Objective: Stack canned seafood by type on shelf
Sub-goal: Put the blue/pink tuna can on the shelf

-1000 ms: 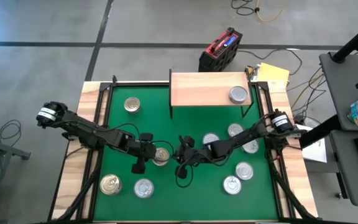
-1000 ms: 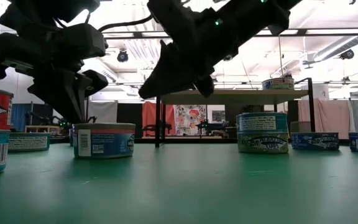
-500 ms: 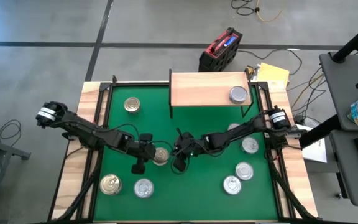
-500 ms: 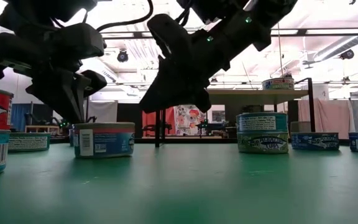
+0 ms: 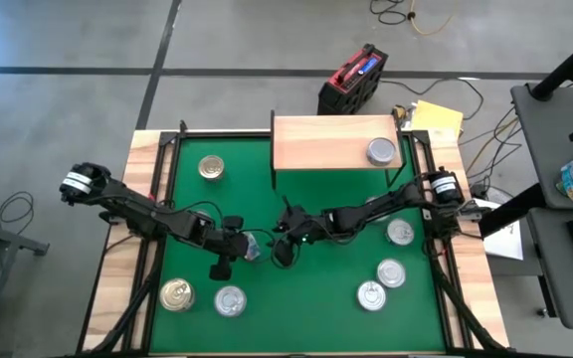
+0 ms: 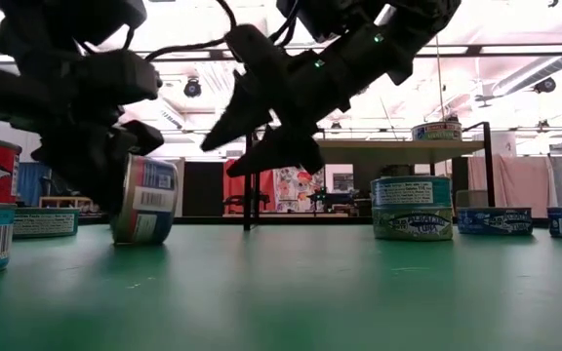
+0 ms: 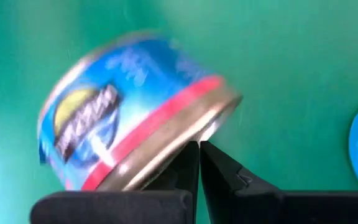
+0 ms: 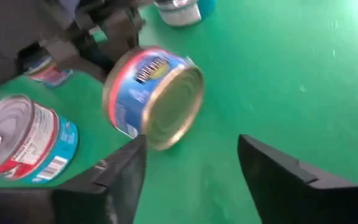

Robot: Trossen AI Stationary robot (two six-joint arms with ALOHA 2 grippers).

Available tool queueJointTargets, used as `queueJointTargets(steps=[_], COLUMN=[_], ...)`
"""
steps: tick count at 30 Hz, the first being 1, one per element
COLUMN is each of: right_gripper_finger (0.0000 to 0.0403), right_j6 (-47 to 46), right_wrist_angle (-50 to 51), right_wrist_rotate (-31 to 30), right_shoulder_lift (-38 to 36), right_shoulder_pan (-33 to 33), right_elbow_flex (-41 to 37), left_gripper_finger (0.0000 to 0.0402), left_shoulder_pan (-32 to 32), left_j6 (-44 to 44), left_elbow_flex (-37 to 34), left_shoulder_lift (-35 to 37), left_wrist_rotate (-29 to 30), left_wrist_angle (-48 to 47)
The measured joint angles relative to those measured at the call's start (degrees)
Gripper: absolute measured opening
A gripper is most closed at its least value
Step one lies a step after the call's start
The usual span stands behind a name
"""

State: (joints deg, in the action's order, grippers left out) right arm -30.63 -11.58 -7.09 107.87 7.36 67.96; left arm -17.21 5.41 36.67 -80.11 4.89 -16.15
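Note:
A blue-labelled can with a red stripe stands tipped up on its edge on the green mat, near the middle. My left gripper is shut, right against the can's left side. My right gripper is open just to the can's right, and the can's plain gold face is turned toward it; its fingers touch nothing. The shelf, a light-wood board on black legs, stands at the mat's far edge with one silver-topped can on its right end. My left gripper has its shut fingertips against the can's gold rim at the red-striped end, slanting down from the table's left. That end is raised. The can leans tilted with its opposite lower edge on the mat.
Other cans stand on the mat: a gold-topped one far left, a gold-topped one and a silver one near left, and three at the right. A black rail frames the mat.
The blue-labelled can, which stood flat on the mat, has tipped up onto its edge against my left gripper. My right gripper has moved toward the table's far side and has opened.

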Motion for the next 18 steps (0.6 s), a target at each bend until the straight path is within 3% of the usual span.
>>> queueJointTargets(steps=[8, 13, 18], right_gripper_finger=[0.0314, 0.0327, 0.0329], right_j6=[5.09, 7.57, 5.96], right_wrist_angle=[-2.89, -10.42, -11.11], right_wrist_rotate=[-0.56, -0.48, -0.44], right_shoulder_lift=[0.99, 4.59, 7.11], right_shoulder_pan=[0.74, 1.46, 1.51], right_elbow_flex=[0.0, 0.03, 2.19], left_gripper_finger=[0.0, 0.0, 0.0], left_shoulder_pan=[0.0, 0.02, 0.02], left_j6=[-0.2, -0.39, -0.39], left_elbow_flex=[-0.27, -0.68, -0.85], left_shoulder_lift=[0.01, -0.08, -0.27], left_wrist_rotate=[0.08, 0.45, 0.69], left_wrist_angle=[1.07, 3.76, 5.52])
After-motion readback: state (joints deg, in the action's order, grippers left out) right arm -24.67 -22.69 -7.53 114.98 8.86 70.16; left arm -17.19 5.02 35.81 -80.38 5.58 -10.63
